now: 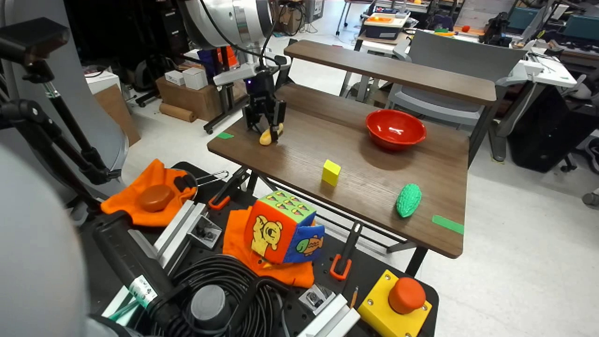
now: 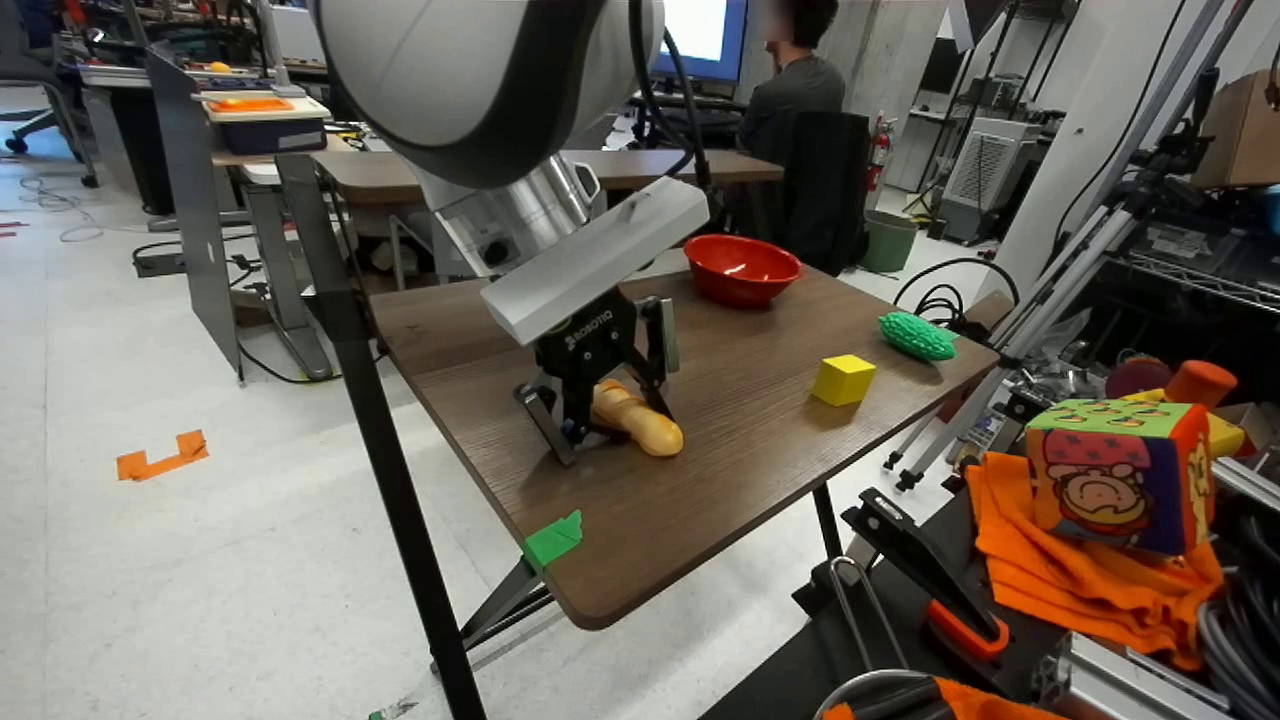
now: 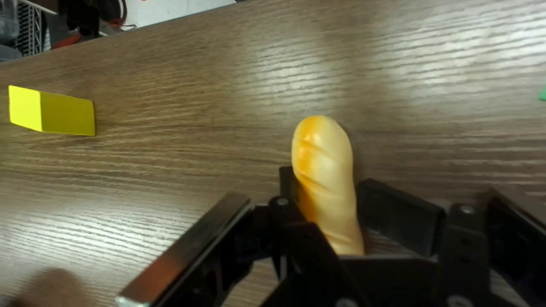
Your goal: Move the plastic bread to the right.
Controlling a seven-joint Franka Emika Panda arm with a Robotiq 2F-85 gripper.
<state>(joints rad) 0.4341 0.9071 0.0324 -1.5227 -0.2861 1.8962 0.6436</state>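
The plastic bread, a small yellow-orange loaf, lies on the brown table near its green-taped corner. It shows in both exterior views and upright in the middle of the wrist view. My gripper is low over the table, and its fingers stand on either side of the bread. It also shows in an exterior view. In the wrist view my gripper is around the bread, with the right finger against the loaf. The left finger's pad is partly hidden behind the bread; whether it touches cannot be told.
A red bowl stands toward the table's far side. A yellow block and a green rounded object stand nearer the front edge. A raised wooden shelf runs along the table's back. Green tape marks a corner.
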